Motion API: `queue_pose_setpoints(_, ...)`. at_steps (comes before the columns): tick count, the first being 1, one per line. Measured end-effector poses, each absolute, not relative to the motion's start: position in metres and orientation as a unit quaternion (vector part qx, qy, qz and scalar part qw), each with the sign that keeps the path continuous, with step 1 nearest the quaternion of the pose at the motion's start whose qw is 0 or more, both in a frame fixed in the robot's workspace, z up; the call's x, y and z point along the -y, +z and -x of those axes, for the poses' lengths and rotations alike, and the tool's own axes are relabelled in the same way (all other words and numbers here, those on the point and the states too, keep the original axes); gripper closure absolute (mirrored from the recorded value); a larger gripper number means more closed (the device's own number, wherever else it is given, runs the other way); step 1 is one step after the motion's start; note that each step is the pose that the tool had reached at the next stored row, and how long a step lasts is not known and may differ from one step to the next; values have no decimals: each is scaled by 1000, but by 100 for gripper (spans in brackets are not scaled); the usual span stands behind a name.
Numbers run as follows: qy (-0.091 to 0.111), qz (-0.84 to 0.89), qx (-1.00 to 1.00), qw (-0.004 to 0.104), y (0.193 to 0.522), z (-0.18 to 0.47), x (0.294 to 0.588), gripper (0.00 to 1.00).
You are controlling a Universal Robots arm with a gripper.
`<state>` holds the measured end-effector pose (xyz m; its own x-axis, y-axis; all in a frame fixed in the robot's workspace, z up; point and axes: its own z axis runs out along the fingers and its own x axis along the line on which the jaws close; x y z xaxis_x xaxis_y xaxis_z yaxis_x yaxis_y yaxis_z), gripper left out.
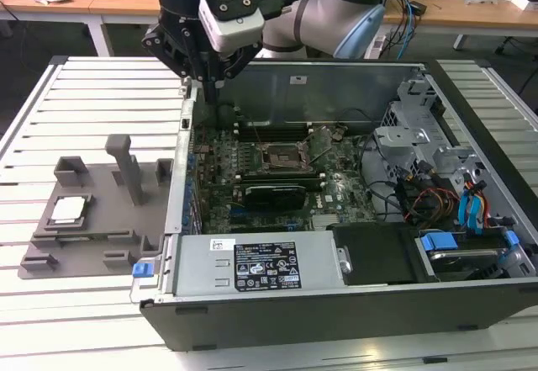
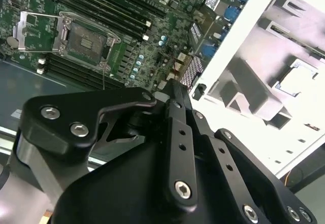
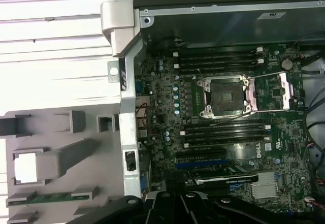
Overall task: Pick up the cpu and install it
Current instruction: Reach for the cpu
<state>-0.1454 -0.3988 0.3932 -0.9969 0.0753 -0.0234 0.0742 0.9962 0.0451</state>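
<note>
Exterior view first: the cpu [image 1: 67, 211] lies flat in its grey holder [image 1: 109, 235], well off to the exterior view's left of the gripper [image 1: 214, 83], lower down and closer to the camera. It is square, so none of its 4 sides is a long one. The gripper hangs pointing straight down above the side wall of the computer case [image 1: 336, 304], its tips pinched together with nothing held. On the gripper's other side, inside the case, sits the socket [image 1: 282, 157]. The 1 arm [image 1: 345, 9] reaches in from the back.
</note>
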Motion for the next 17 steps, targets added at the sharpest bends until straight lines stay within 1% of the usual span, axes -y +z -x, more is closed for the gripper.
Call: queue_pose_setpoints(17, 22, -37, -999, 13, 393, 182, 399, 89)
